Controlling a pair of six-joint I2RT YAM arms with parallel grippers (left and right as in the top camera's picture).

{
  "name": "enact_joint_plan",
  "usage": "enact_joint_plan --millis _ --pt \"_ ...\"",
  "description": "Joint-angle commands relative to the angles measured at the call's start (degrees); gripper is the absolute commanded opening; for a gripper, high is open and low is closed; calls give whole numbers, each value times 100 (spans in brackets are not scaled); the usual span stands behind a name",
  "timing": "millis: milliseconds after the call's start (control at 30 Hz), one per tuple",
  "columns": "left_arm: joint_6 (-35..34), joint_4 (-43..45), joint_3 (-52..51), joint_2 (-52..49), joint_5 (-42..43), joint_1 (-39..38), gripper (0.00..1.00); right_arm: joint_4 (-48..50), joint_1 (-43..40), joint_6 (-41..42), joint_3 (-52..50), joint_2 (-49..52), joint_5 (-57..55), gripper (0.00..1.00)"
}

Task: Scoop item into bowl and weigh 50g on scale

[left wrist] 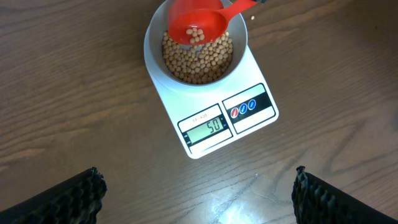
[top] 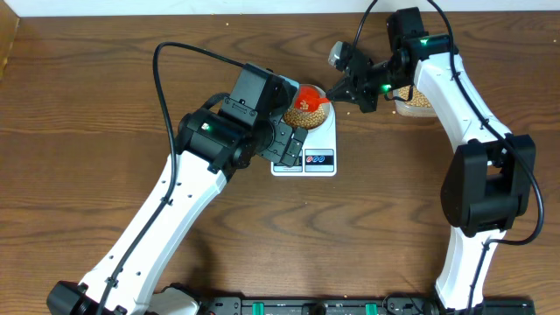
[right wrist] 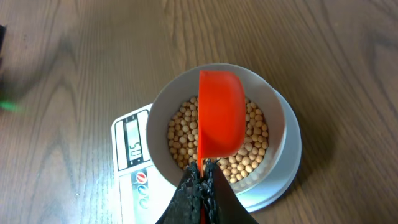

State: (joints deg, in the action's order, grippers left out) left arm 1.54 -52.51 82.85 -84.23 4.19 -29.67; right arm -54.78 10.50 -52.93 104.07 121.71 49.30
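right gripper (right wrist: 200, 180) clamped shut on the handle of a red scoop (right wrist: 221, 112), held over the bowl (right wrist: 171, 96) of beans (right wrist: 180, 134). in the overhead view the bowl sits at the 12 o'clock end of the scale (left wrist: 205, 98). left gripper (left wrist: 198, 174) spread wide, empty.

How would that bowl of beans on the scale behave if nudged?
The bowl probably slides easily on the scale's smooth white top. Partly filled with beans, it likely sits bottom-heavy and resists tipping. Spilled beans, being round, would probably roll.
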Motion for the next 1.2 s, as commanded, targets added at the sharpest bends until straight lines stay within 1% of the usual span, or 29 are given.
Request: enact_joint_plan --millis 0,167,333,467,567,767,933,1000,1067,1133,1167 --pt "59 -17 -57 -39 11 13 98 15 9 59 83 -33 -72 1" --pt "59 -17 -57 -39 11 13 98 13 42 61 83 -33 -70 1" --pt "59 -17 -57 -39 11 13 98 11 31 63 83 -33 299 1" --pt "59 -17 -57 -39 11 13 98 7 28 70 83 -33 385 1" --pt "59 -17 -57 -39 11 13 98 9 13 232 85 -33 417 1" --pt "59 -17 -57 -39 9 13 98 13 -273 647 96 -33 1226 1" --pt "59 -17 -57 -39 11 13 98 22 -664 994 98 -122 2061 1" --pt "59 -17 -57 -39 11 13 98 74 -855 1285 101 -210 2343 1" --pt "59 -17 -57 -39 11 13 98 219 -1047 1757 101 -295 2490 1" --pt "59 -17 -57 -39 11 13 98 459 -1235 2487 101 -378 2505 1" --pt "59 -17 -57 -39 11 13 98 673 -1386 3097 101 -420 2507 1"
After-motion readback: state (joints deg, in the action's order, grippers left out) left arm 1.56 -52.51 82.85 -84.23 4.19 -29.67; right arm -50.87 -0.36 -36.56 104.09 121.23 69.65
